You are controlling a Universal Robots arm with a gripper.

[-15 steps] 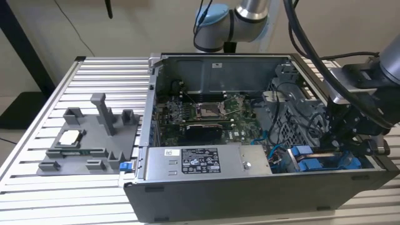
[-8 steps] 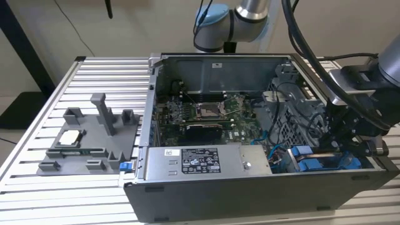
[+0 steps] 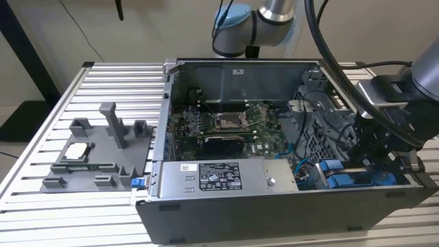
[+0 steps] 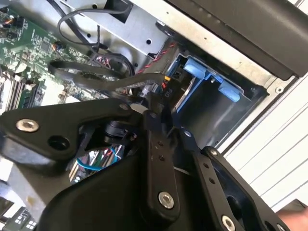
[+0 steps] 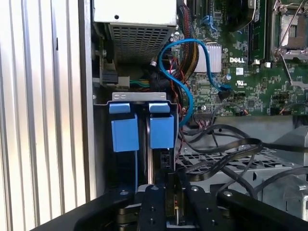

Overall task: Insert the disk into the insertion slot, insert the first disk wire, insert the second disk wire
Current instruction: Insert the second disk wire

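gripper in insertion slot — black cables beside

An open black computer case lies on a slatted metal table. Inside it sit a green motherboard and a grey labelled power-supply box. A grey plastic parts tray rests on the table towards the exterior view's left, beside the case. A blue cable loops over the board in the first wrist view.
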